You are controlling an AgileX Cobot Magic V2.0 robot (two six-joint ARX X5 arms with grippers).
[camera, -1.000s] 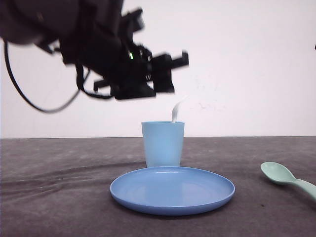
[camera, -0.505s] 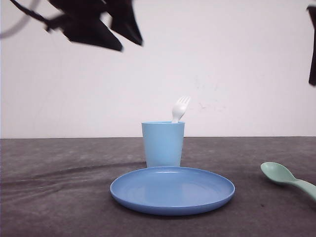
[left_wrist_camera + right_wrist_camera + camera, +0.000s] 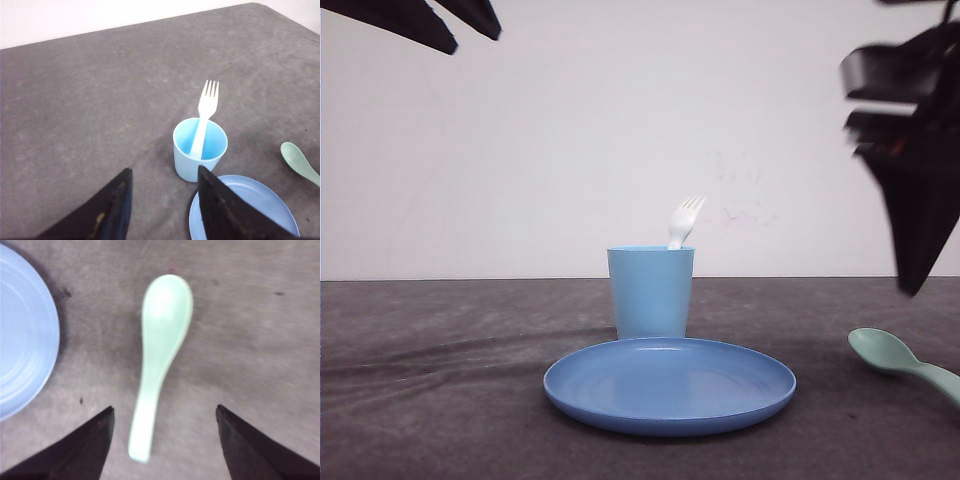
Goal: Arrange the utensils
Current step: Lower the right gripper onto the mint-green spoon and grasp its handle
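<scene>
The grey worktop (image 3: 440, 400) carries everything, and its far edge meets a plain white wall (image 3: 620, 130). The round blue plate (image 3: 669, 384) lies near the front edge, about midway between the side edges. Touching or just behind the plate's far rim stands the light blue cup (image 3: 650, 292), upright. The white fork (image 3: 202, 120) stands in the cup, leaning against the rim on the side toward the worktop's right edge, tines up and clear above the rim. The pale green spoon (image 3: 157, 350) lies flat on the bare worktop near the right edge, well apart from the cup and a little apart from the plate's rim, its bowl facing up and pointing toward the plate and cup, its handle running off toward the front right corner. The right gripper (image 3: 165, 450) hangs above the spoon, its two dark fingers (image 3: 85, 445) spread wide on either side of the handle end and not touching it; in the front view it appears as a blurred dark mass high over the right edge. The left gripper (image 3: 162, 210) hangs high above the worktop on the left side, its fingers (image 3: 112, 205) spread and holding nothing, with the cup and fork seen beyond them.
</scene>
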